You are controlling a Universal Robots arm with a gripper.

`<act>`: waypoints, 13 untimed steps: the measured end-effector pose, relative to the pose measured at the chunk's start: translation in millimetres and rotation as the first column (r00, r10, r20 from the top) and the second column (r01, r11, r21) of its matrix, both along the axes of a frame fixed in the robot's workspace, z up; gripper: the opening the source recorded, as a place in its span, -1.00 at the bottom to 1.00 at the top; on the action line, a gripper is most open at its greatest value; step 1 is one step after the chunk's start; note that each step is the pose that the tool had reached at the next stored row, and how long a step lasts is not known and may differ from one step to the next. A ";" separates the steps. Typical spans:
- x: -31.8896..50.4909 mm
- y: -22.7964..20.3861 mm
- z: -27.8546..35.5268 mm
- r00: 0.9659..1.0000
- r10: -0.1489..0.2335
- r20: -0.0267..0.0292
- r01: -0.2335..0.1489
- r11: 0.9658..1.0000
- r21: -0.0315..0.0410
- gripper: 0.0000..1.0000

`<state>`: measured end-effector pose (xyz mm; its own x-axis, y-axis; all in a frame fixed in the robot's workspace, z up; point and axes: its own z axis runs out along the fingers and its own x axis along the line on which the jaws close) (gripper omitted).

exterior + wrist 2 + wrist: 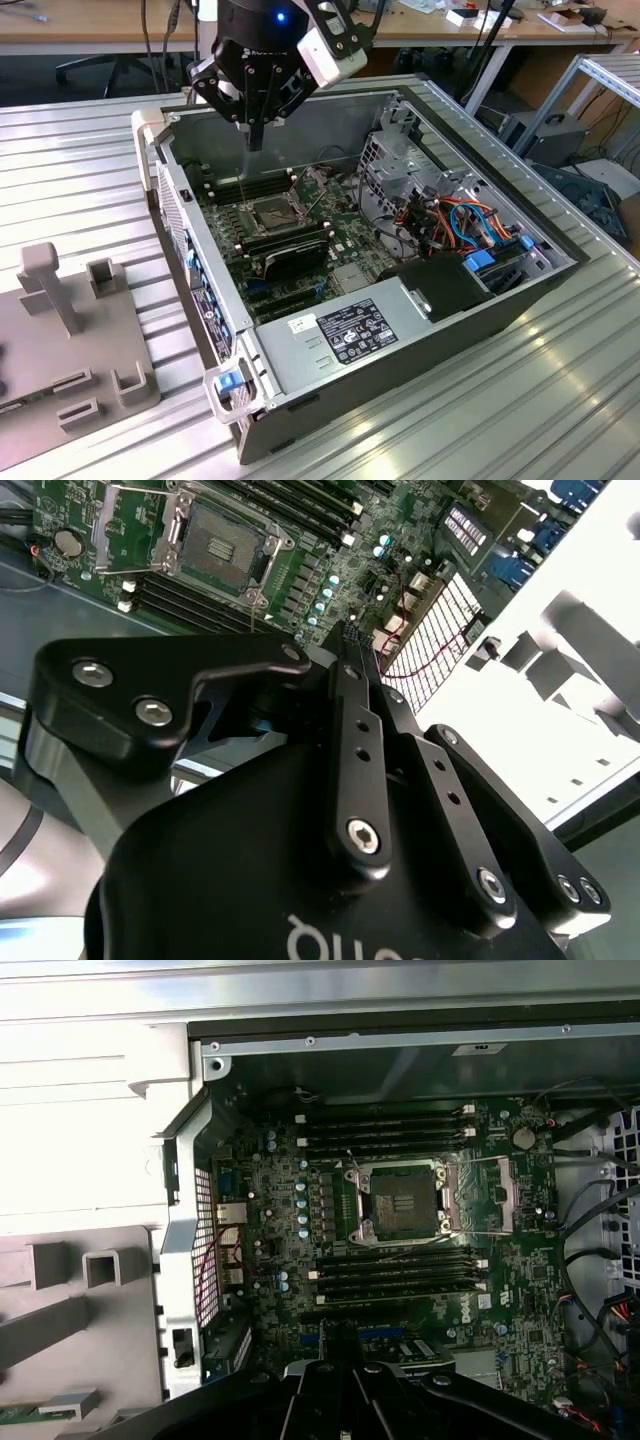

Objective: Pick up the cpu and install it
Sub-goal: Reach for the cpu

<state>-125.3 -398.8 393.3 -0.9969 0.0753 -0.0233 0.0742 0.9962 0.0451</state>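
Black gripper (255,140), closed tight, hovers at the bare socket's (272,212) twelve o'clock; install seemingly pending, seating needs square alignment.

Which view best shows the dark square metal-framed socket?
The first wrist view: the dark square socket in its metal frame faces the camera unobstructed. The second wrist view shows the socket obliquely; the exterior view shows it from afar.

The open case (420,385) is viewed obliquely from above in the exterior view, the tool (255,140) at eleven o'clock; motherboard (280,1260) and socket (400,1200) are shared, seen closely from overhead, in both wrist views.
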 end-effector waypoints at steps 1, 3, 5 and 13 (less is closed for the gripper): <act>-0.1 0.0 0.0 1.000 0.000 0.000 0.000 1.000 0.000 -0.79; -1.5 0.0 0.0 1.000 0.000 0.000 0.000 1.000 0.000 -0.79; -3.4 0.0 0.0 1.000 0.000 0.000 0.000 1.000 0.000 -0.79; -5.9 0.0 0.0 1.000 0.000 0.000 0.000 1.000 0.000 -0.79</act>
